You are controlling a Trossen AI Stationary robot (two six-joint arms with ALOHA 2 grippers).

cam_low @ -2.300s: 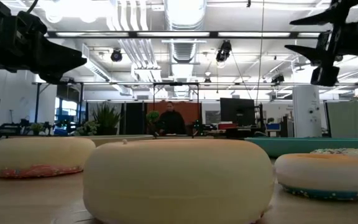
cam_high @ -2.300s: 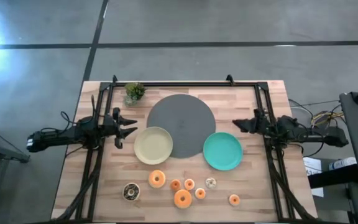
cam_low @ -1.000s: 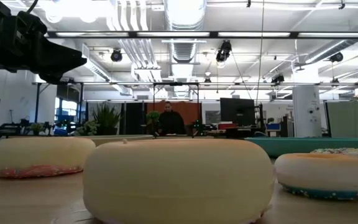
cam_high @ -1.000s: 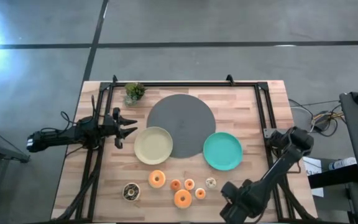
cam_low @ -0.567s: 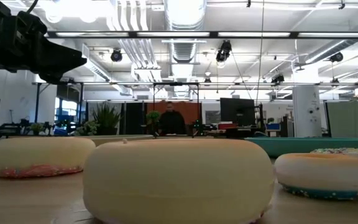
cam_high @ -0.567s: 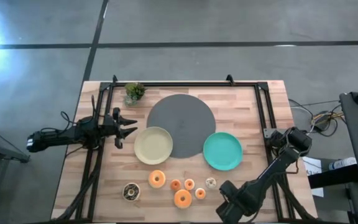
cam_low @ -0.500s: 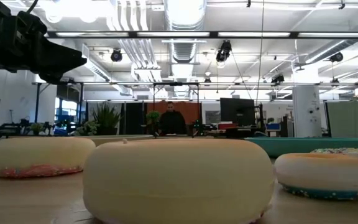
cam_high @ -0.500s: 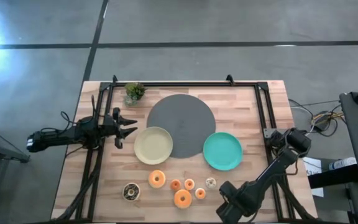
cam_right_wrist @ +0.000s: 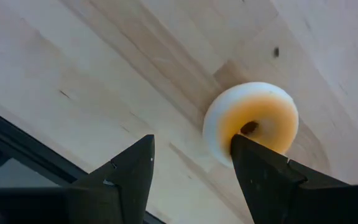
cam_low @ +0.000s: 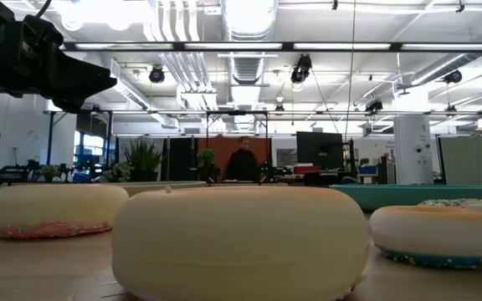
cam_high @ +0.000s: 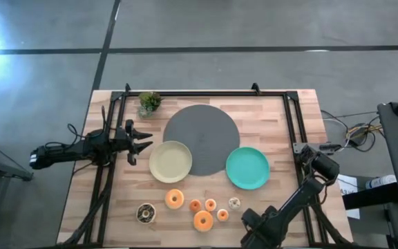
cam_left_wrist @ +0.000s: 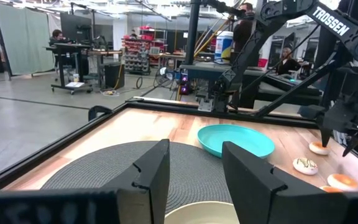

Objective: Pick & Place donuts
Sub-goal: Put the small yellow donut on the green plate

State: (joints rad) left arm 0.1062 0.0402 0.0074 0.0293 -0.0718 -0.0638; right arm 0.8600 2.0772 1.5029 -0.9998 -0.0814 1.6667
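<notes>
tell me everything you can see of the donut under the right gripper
The donut is a small ring lying flat on the light wooden table, near its front right part. Its upward face is orange around a small dark centre hole, with a pale cream rim; it looks like smooth toy plastic or foam. The right gripper hangs above it, open, one finger overlapping the donut's edge in the wrist view; contact cannot be told. Nothing else touches it.

The table stands on a grey concrete floor [cam_high: 254, 28] crossed by dark seam lines. Beyond it the room is a large open workshop with a white ceiling, exposed ducts [cam_low: 245, 17] and rows of strip lights. A person [cam_low: 243, 164] stands far back near a dark monitor [cam_low: 319, 149], beside potted plants [cam_low: 143, 159] and a white column [cam_low: 412, 146].
</notes>
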